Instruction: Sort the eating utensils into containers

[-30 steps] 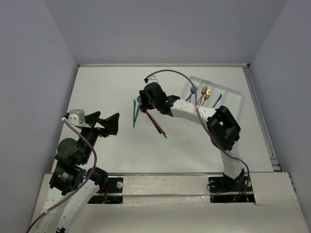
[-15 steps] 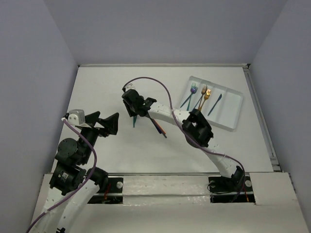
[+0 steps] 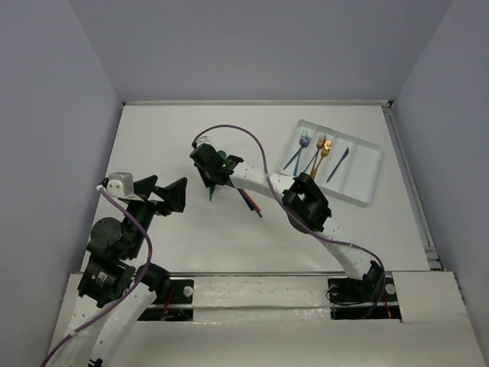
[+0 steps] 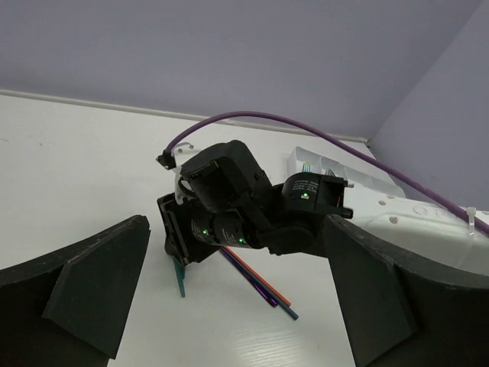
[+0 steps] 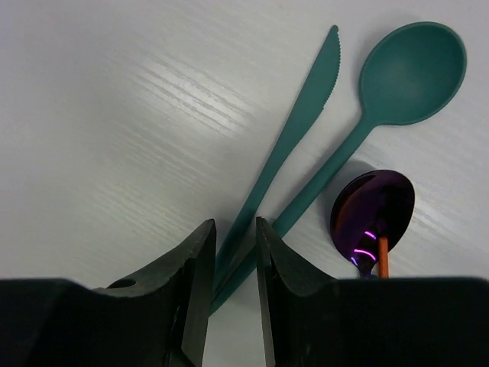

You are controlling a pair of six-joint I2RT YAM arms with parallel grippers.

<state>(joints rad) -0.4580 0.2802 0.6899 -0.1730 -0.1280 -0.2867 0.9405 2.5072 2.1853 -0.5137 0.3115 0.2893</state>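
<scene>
My right gripper point(image 5: 235, 225) is down on the table, its jaws still partly open over the handle of a teal knife point(image 5: 302, 107) that lies flat. Beside the knife lie a teal spoon point(image 5: 397, 84) and a purple spoon point(image 5: 372, 214) with an orange handle point(image 5: 383, 256) across it. From above, the right gripper point(image 3: 212, 177) stands mid-table with the teal knife point(image 3: 212, 191) poking out below it. The white tray point(image 3: 359, 180) at the back right holds several forks and a blue knife point(image 3: 340, 164). My left gripper point(image 3: 164, 191) hovers open and empty at the left.
A bundle of purple, orange and blue handles point(image 3: 250, 200) lies just right of the right gripper, also in the left wrist view point(image 4: 260, 283). A purple cable point(image 3: 244, 138) arcs over the right arm. Walls border the table on three sides.
The right arm swung left, away from the tray side, and lowered over the teal knife. Its jaws narrowed around the knife's handle. The left arm has not moved.
</scene>
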